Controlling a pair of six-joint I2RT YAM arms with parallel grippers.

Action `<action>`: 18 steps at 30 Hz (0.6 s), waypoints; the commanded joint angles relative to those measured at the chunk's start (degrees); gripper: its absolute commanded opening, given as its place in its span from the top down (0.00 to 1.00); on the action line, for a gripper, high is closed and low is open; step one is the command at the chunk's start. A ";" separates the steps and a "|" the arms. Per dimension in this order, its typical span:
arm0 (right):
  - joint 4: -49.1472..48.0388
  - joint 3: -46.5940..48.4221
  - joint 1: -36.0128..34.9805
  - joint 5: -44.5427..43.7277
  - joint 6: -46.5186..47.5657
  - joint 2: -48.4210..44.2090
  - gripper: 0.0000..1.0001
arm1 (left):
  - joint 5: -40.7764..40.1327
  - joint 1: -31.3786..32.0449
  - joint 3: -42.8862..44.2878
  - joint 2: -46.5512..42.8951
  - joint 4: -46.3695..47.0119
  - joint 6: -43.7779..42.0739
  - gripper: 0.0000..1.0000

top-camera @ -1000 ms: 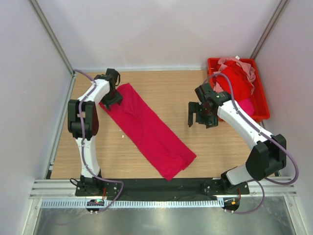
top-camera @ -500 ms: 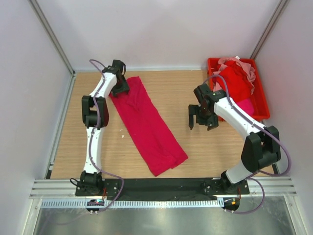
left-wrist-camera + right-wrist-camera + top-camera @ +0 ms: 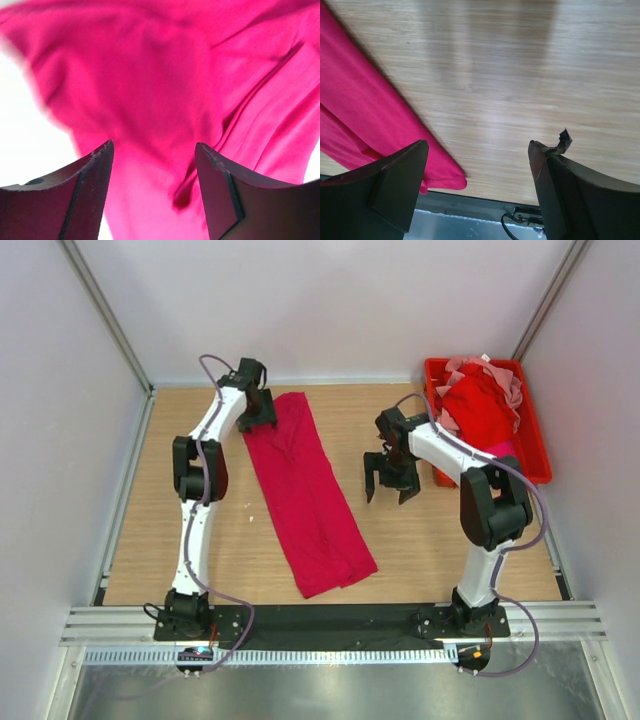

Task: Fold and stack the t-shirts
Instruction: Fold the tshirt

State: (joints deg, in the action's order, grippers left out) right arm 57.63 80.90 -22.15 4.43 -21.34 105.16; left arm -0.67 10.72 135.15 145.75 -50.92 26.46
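Note:
A crimson-magenta t-shirt (image 3: 305, 490) lies as a long folded strip on the wooden table, running from far left towards the near middle. My left gripper (image 3: 262, 415) is at the strip's far left corner. In the left wrist view its jaws (image 3: 154, 150) stand apart right over the cloth (image 3: 160, 75), with nothing pinched between them. My right gripper (image 3: 390, 480) hangs open above bare wood just right of the strip. Its wrist view shows the gripper (image 3: 477, 150) empty and the strip's near end (image 3: 365, 115). A red t-shirt (image 3: 480, 405) and a pale pink one (image 3: 510, 385) are heaped in the bin.
A rigid red plastic bin (image 3: 535, 455) stands at the far right corner, with more magenta cloth (image 3: 505, 455) in its near end. White walls close in the table on three sides. A black rail (image 3: 320, 622) runs along the near edge.
My left gripper moved farther back and to the right. The shirt's far end went with it and the strip swung to lie more front-to-back. My right gripper moved left towards the strip.

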 commanded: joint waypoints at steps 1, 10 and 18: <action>-1.64 1.28 -0.70 6.81 2.01 2.85 0.12 | -10.04 -0.61 -0.15 -12.32 -4.80 3.33 0.32; -8.66 -7.42 -1.31 16.49 0.43 1.37 0.22 | -0.93 -1.23 -16.92 -28.93 -2.89 5.70 0.34; -14.56 -18.31 -1.40 21.24 -0.10 -3.03 0.23 | 11.13 -0.17 -38.99 -37.38 9.50 13.35 0.36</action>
State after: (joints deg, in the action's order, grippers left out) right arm 46.76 65.12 -23.29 22.94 -21.21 105.45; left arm 5.37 9.78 100.77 109.86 -46.76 36.14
